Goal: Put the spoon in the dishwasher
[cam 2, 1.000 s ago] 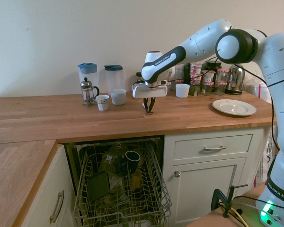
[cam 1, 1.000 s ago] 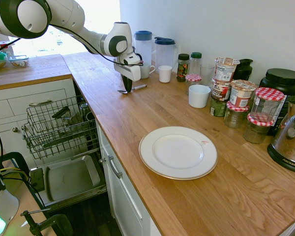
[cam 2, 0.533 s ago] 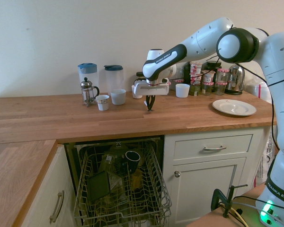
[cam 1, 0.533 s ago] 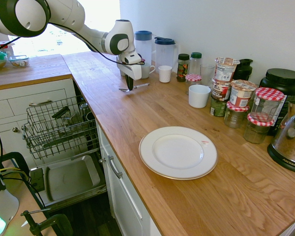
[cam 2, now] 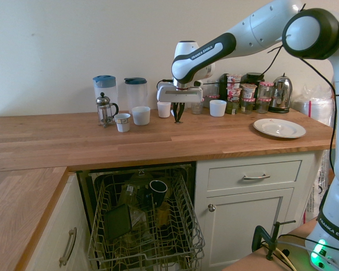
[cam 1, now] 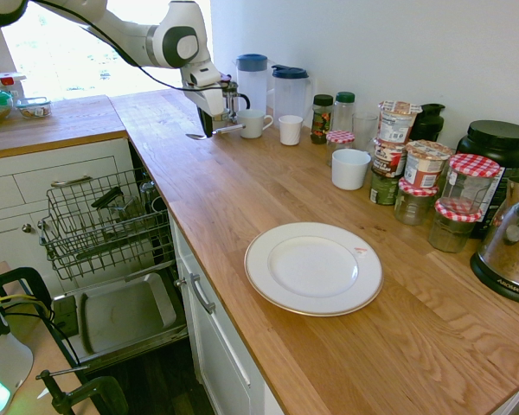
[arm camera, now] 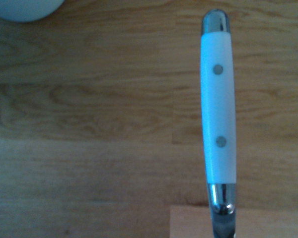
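The pincer (cam 1: 207,134) is closed tight on the spoon (cam 1: 195,137), holding it up just over the wooden desk (cam 1: 268,195). So the picking up looks done. The dishwasher (cam 2: 144,261) is open, its rack (cam 1: 99,226) out. Carrying the spoon there and letting go are left.

A white robot arm with black parts
The arm (cam 2: 260,28) has smooth white covers, round black-rimmed joints, white "FRANKA EMIKA" lettering and a thin black cable.
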Available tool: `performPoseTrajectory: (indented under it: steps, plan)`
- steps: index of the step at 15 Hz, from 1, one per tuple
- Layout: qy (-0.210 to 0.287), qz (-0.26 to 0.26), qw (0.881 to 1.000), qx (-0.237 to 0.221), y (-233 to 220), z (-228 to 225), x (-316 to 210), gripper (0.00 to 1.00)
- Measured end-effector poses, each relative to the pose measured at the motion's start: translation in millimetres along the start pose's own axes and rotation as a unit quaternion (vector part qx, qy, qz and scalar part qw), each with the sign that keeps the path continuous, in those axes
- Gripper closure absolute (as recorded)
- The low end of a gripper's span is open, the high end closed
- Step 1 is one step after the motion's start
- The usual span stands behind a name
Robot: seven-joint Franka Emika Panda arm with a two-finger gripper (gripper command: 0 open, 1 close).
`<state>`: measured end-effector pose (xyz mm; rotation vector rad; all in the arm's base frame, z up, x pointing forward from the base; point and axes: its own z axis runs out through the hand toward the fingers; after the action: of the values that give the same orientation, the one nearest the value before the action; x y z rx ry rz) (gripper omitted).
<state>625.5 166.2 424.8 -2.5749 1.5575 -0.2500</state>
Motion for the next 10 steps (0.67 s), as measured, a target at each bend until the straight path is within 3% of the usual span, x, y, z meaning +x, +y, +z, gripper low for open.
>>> performPoseTrajectory:
  steps: [4, 10]
  plan:
    - [0.000, 0.010, 1.000, -0.001, 29.8, -15.6, -32.8, 1.00]
    - [0.019, 0.010, 1.000, 0.004, 32.3, -12.7, -58.6, 1.00]
